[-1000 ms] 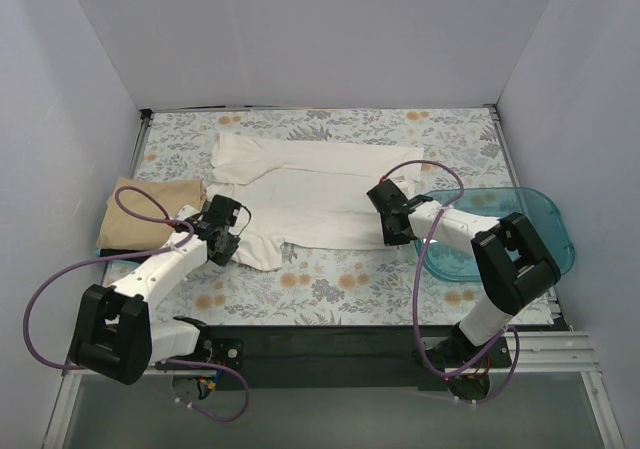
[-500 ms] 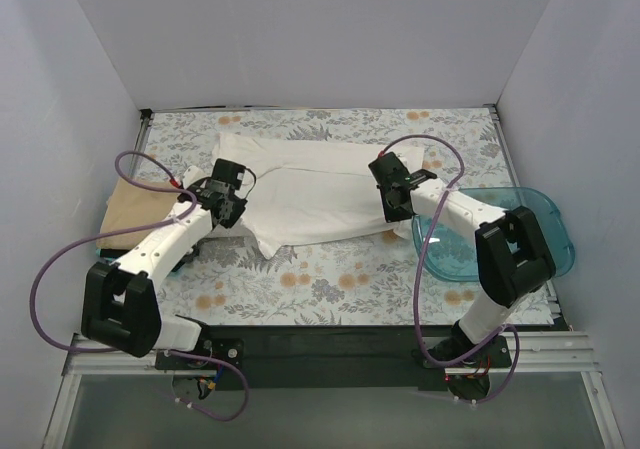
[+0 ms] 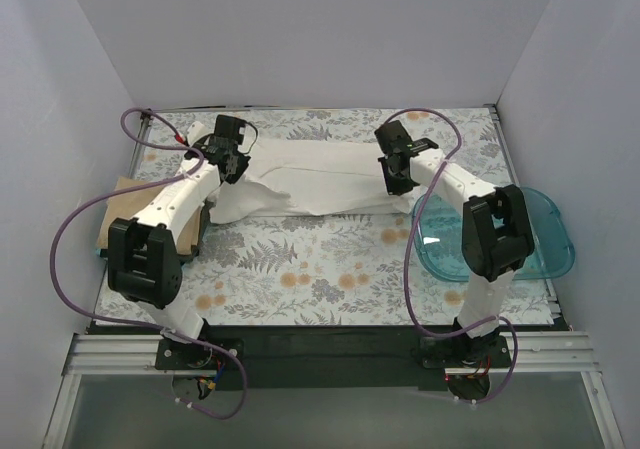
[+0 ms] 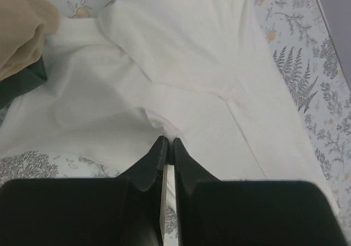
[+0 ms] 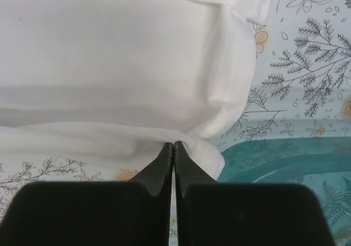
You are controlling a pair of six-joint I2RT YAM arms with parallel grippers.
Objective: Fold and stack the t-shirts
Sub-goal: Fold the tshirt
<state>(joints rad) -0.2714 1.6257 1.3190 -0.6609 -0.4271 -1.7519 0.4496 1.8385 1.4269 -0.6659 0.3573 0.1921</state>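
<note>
The white t-shirt (image 3: 310,177) lies across the far middle of the table, its near half lifted and carried back over itself. My left gripper (image 3: 232,159) is shut on its left edge, with cloth pinched at the tips in the left wrist view (image 4: 167,140). My right gripper (image 3: 397,172) is shut on its right edge, with cloth pinched in the right wrist view (image 5: 173,143). The white shirt fills both wrist views (image 4: 192,65) (image 5: 120,54). The tan-beige t-shirt (image 3: 125,214) lies folded at the left edge, partly under my left arm, and shows in the left wrist view (image 4: 19,29).
A translucent blue tub (image 3: 535,234) sits at the right edge, beside my right arm, and shows in the right wrist view (image 5: 285,164). White walls enclose the floral table (image 3: 320,269) on three sides. Purple cables loop from both arms.
Both grippers have moved away from me toward the far wall, each holding an edge of the white shirt. The shirt's near half has been drawn back over its far half.
</note>
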